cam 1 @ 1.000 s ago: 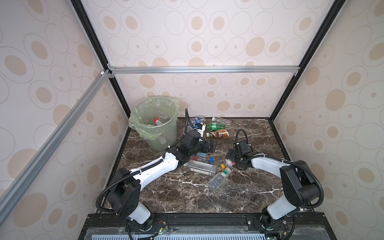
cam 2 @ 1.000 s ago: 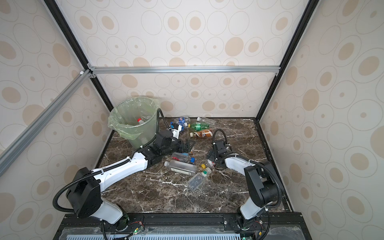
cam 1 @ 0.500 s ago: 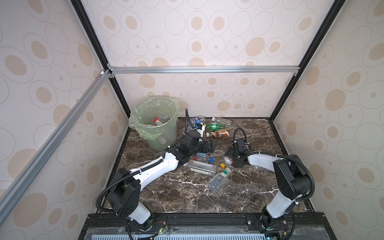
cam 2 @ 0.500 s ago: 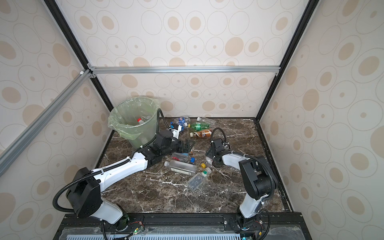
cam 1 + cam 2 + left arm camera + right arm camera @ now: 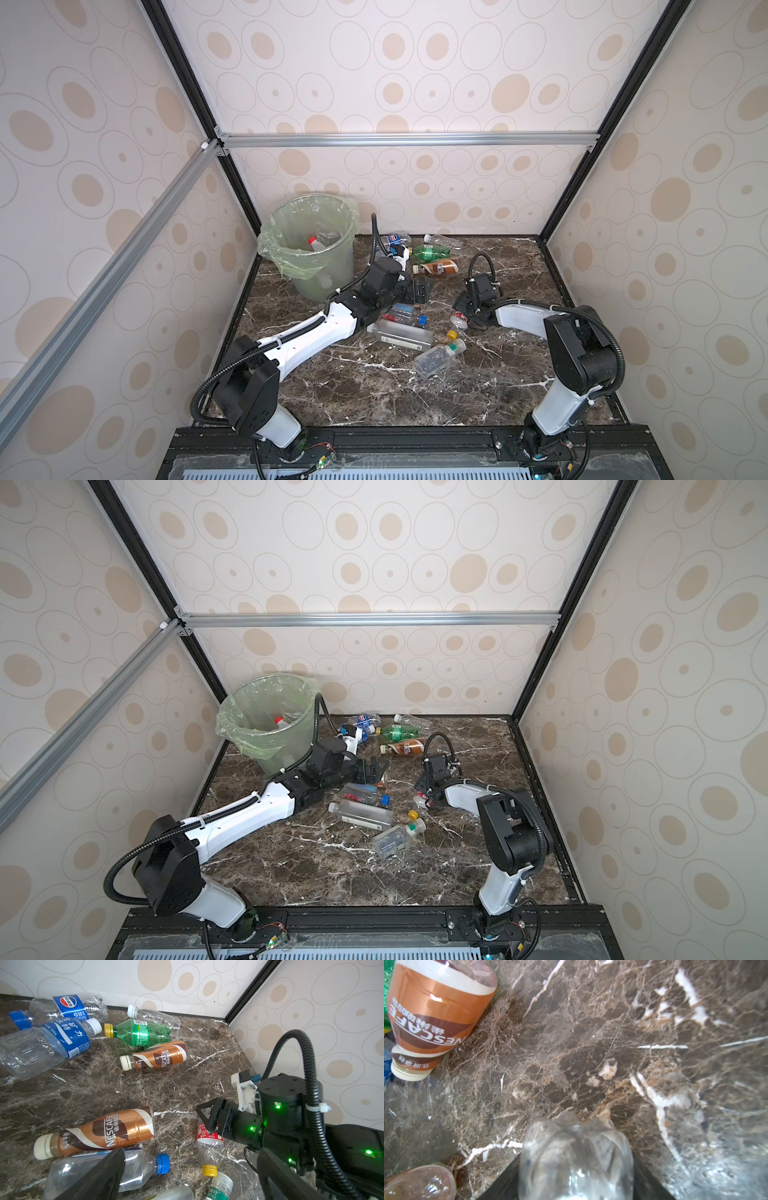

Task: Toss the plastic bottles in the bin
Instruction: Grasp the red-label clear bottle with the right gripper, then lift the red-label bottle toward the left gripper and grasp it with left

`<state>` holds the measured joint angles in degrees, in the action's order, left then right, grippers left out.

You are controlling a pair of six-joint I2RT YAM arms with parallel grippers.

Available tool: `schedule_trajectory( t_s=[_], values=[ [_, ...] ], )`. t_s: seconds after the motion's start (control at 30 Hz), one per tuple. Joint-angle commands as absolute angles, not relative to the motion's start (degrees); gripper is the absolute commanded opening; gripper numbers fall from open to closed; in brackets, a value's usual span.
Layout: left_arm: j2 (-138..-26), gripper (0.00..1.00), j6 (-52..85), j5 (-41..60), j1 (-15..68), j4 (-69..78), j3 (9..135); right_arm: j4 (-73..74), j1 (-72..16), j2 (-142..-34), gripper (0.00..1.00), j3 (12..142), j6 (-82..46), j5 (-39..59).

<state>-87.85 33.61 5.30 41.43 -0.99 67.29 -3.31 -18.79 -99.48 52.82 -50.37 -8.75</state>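
Now | red-labelled bottle (image 5: 209,1147) between right fingers (image 5: 216,1113), grip unclear | left fingers (image 5: 99,1176) spread wide

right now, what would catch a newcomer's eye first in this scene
Plastic bottles litter the dark marble table, among them a green bottle and a brown Nescafe bottle. At the back left stands a bin lined with a green bag, one red-capped bottle inside. The right gripper straddles a red-labelled clear bottle right of centre.
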Motion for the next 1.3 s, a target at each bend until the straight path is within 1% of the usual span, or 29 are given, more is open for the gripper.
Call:
schedule_trajectory(
  t_s=[0.0,0.1,0.37,0.8,1.03,1.27],
  values=[
    [-88.2,0.99,31.4,4.4,41.9,-3.2,71.9,-2.7,-17.9,-96.9,0.69,54.8,-49.2,-8.4],
    [-89.2,0.99,30.8,4.2,41.8,-5.0,74.1,-3.2,-17.2,-95.3,0.69,55.8,-48.4,-7.8],
    [-89.8,0.99,29.8,6.5,41.8,-3.7,74.4,-4.8,-16.6,-90.2,0.68,59.4,-46.7,-5.6],
    [-92.1,0.99,29.1,9.2,41.9,0.4,72.3,-4.7,-16.6,-86.1,0.61,64.3,-45.7,-1.1],
    [-93.6,0.99,25.5,10.4,41.9,3.1,71.9,-5.2,-16.5,-84.3,0.58,67.1,-47.0,3.9],
    [-94.6,0.98,19.5,13.3,41.9,6.7,70.4,-8.7,-16.7,-84.7,0.56,73.3,-45.8,11.9]
  ],
)
